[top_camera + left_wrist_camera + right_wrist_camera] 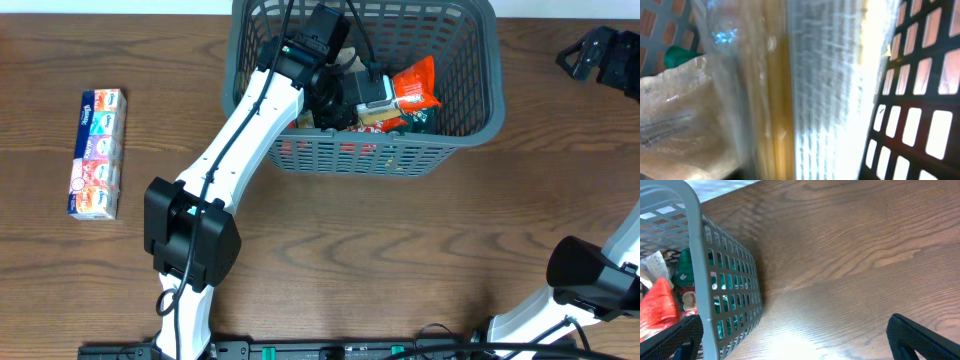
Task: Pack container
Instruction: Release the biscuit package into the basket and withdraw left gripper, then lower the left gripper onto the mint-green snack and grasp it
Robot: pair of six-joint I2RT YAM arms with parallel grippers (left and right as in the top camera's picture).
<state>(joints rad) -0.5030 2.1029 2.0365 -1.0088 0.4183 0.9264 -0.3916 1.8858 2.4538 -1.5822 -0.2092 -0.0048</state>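
Reaching down into the container (470, 125) at the far middle of the tabletop (400, 250), the left hand (345, 100) sits buried among packets, orange snack bag (417, 85) just beside it. A clear wrapper (825, 90) blocks its camera, so can't tell if it's gripping anything. The right hand (597, 55) hovers spread wide, holding nothing, off the container's right side. A tissue pack (97, 153) lies well apart, far left

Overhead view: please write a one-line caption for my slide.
Left gripper inside the grey basket; tissue pack lies on the table.
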